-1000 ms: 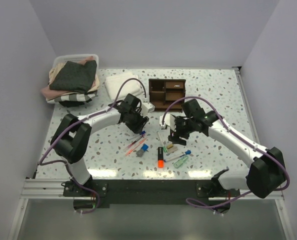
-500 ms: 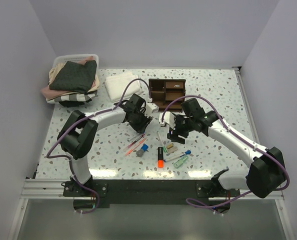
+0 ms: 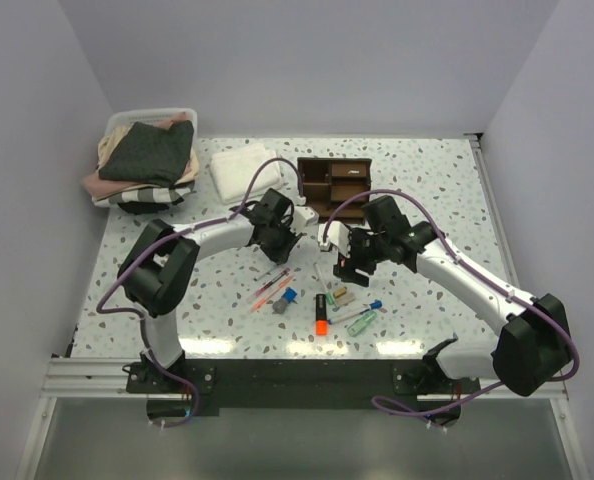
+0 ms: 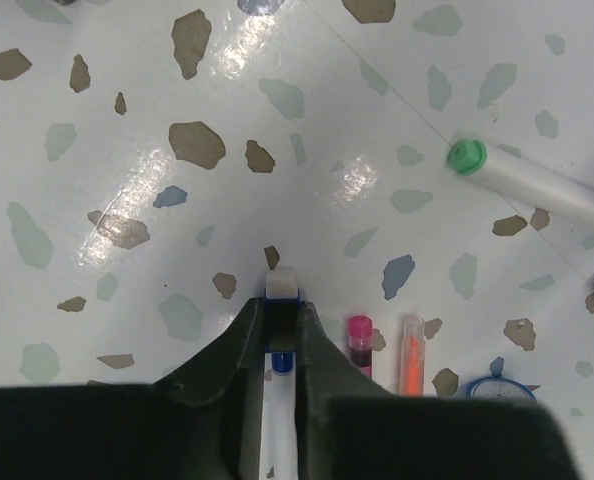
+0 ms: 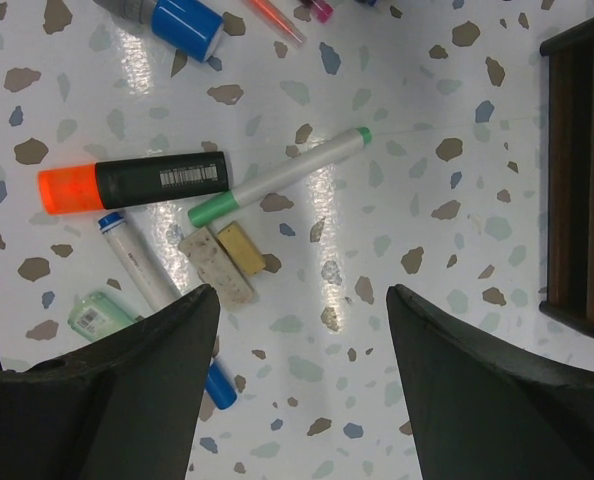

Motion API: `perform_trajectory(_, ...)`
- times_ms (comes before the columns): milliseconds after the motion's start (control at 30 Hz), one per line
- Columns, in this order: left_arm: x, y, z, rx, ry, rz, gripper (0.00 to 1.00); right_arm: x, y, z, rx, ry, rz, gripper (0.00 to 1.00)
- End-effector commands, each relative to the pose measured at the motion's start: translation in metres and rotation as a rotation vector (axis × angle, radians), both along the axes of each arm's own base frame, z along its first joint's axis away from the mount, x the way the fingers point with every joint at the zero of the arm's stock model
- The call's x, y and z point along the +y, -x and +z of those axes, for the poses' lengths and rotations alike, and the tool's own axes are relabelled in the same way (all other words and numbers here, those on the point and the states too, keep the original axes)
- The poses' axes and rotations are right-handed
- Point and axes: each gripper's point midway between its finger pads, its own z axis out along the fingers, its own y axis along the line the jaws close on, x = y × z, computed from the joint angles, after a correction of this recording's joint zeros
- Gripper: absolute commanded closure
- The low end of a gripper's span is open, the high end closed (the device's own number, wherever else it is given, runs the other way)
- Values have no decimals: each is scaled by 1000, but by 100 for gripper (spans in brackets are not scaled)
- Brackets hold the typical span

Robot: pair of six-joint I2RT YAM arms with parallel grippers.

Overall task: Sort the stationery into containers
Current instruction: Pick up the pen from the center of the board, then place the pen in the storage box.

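The left tool (image 4: 280, 325) is clenched on 1 white pen (image 4: 281, 284), apparently down on the bench (image 4: 127, 120) — likely to carry it to the organiser (image 3: 334, 186) — while the right tool (image 5: 302, 300) hangs released above the highlighter (image 5: 137, 182).

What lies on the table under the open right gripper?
Under the right gripper lie two small tan blocks and a white pen with green ends. One dark finger covers the middle of a white pen with blue ends; anything else beneath it is hidden.
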Motion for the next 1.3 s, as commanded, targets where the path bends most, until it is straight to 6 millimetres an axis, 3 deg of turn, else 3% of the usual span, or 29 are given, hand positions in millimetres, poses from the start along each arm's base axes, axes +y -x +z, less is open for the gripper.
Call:
perform_trajectory(0,-4,8,-6,36,-1,-30,98,-1,-4,6,-36,-7,-17,28)
perform_trajectory(67,-6,10,6,29,12,-59,100,-1,-4,7,-35,-7,-22,28)
perform_trajectory(133,-6,7,40,-33,46,-80,100,-4,-7,11,-47,-4,-49,28)
perform_trajectory(233,-15,-6,103,-133,124,-107,100,-6,-15,15,-75,-4,-90,28)
perform_trajectory(267,-24,-18,138,-192,168,-117,100,-6,-17,16,-80,-5,-107,28)
perform_trajectory(333,-30,-24,171,-224,204,-135,100,-6,-26,19,-91,-21,-167,28)
perform_trajectory(367,-38,-35,203,-289,251,-141,100,-6,-29,20,-93,-31,-193,28)
perform_trajectory(467,-53,-48,246,-387,411,-155,100,-10,-46,28,-90,-82,-312,29)
perform_trajectory(500,-61,-59,288,-542,526,-174,100,-15,-54,32,-79,-108,-381,29)
perform_trajectory(533,-60,-59,278,-536,584,-164,100,-17,-62,37,-88,-130,-416,29)
perform_trajectory(567,-61,-62,289,-595,644,-164,100,-19,-69,44,-96,-153,-452,29)
perform_trajectory(600,-63,-68,337,-784,768,-185,100,-27,-77,46,-77,-172,-514,29)
perform_trajectory(633,-63,-68,331,-784,808,-174,100,-29,-82,49,-76,-185,-539,29)
perform_trajectory(733,-73,-84,346,-857,875,-177,100,-42,-98,57,-69,-214,-622,29)
perform_trajectory(800,-80,-99,338,-849,905,-160,100,-49,-104,60,-78,-212,-649,29)
perform_trajectory(1067,-96,-138,314,-857,939,-125,100,-58,-106,60,-85,-203,-678,29)
perform_trajectory(1100,-96,-146,306,-848,930,-116,100,-58,-106,59,-83,-205,-682,29)
perform_trajectory(1267,-95,-168,298,-863,923,-110,100,-61,-105,54,-66,-201,-695,29)
